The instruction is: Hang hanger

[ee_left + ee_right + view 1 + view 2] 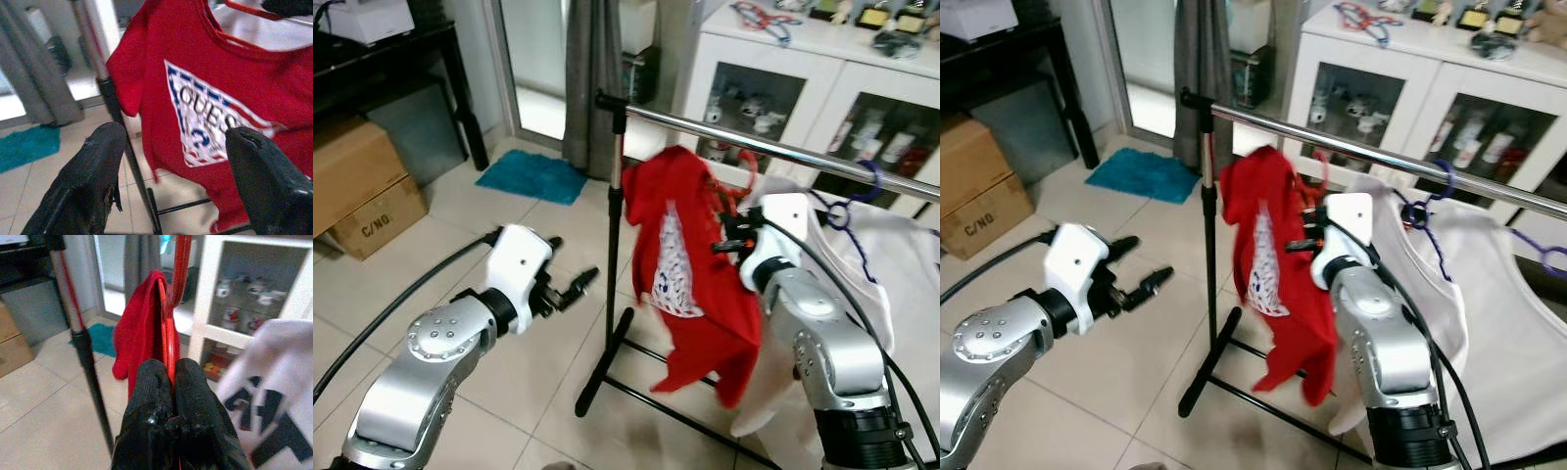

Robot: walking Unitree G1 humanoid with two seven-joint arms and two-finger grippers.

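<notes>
Red hanger [168,328] pinched — right gripper [172,377] raised.

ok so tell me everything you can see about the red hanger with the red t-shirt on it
The thin red hanger, of plastic by its look, carries a red t-shirt with a white, red and blue triangular print on its chest. The right gripper is shut on the hanger just below its hook, holding it beside and below the chrome clothes rail; the hook has not yet caught the rail. The shirt hangs tilted and crumpled, its hem loose beside the rack's black upright pole.
</notes>
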